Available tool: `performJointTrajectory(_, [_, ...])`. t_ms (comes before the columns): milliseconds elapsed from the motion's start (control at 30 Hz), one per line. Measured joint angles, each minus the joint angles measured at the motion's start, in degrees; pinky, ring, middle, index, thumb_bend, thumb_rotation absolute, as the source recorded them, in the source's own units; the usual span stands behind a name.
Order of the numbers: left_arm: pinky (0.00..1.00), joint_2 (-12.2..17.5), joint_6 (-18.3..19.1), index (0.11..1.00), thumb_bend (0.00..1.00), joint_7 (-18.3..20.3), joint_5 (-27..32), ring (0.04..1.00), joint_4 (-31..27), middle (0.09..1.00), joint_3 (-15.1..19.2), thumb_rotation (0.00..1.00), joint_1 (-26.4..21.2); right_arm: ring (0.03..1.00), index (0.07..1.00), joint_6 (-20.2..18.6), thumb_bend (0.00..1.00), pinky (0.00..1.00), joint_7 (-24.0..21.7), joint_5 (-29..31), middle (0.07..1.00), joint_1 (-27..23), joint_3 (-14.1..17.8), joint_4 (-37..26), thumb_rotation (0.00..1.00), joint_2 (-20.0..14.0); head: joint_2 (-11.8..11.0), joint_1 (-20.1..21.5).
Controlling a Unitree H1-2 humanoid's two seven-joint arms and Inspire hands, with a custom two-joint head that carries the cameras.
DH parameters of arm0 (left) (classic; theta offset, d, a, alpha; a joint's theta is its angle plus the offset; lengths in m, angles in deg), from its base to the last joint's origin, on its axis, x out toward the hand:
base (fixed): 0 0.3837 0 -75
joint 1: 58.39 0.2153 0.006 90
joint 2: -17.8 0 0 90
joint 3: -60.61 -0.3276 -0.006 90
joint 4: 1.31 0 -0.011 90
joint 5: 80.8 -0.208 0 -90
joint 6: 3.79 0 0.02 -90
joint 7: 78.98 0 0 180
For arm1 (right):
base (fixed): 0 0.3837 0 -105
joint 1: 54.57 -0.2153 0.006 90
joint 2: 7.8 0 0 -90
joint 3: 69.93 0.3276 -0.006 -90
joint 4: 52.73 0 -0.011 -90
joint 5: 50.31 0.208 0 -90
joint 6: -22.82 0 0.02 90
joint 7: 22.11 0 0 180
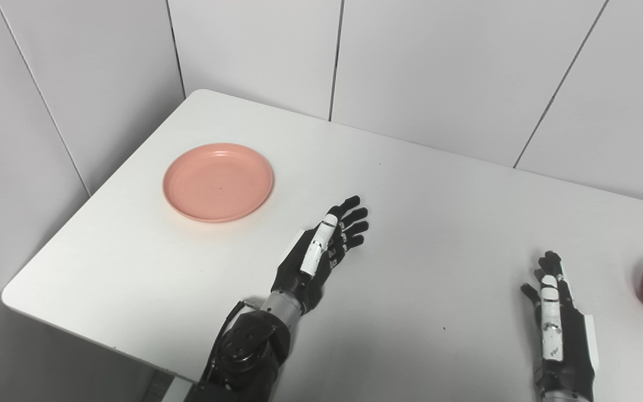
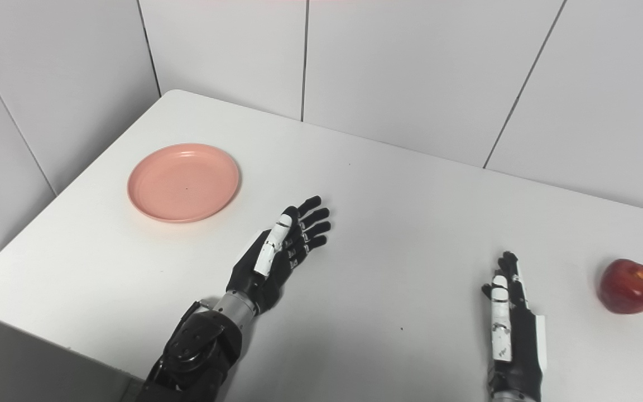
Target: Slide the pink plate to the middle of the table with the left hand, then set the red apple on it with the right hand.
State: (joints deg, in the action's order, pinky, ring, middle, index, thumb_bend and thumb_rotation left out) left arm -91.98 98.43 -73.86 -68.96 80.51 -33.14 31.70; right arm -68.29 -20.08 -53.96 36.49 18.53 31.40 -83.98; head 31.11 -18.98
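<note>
A round pink plate [image 1: 218, 181] lies flat on the far left part of the white table [image 1: 422, 223]. My left hand [image 1: 324, 245] hovers over the table to the right of the plate and nearer to me, apart from it, fingers stretched out and holding nothing. The red apple [image 2: 631, 286] rests on the table at the far right. My right hand [image 2: 508, 324] is low at the front right, to the left of the apple with a clear gap, fingers straight and empty.
Pale panelled walls [image 1: 438, 67] close in the table at the back and on the left. The table's left front corner [image 1: 9, 296] is rounded, with a drop beyond it.
</note>
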Motion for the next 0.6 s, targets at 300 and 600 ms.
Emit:
performJointTrajectory(300, [0.92, 0.41, -0.2, 0.892, 0.43, 0.39, 0.0, 0.907, 0.03, 0.912, 0.09, 1.0, -0.25, 0.976, 0.956, 0.01, 0.12, 0.99, -0.06, 0.14, 0.963, 0.01, -0.01, 0.0, 1.0, 0.02, -0.35, -0.35])
performJointTrajectory(600, [0.89, 2.93, 1.02, 0.875, 0.48, 0.84, 0.21, 0.884, -1.43, 0.889, 0.75, 1.0, -0.38, 0.99, 0.971, 0.01, 0.12, 1.0, -0.09, 0.31, 0.976, 0.01, 0.0, 0.0, 1.0, 0.09, -0.88, -0.79])
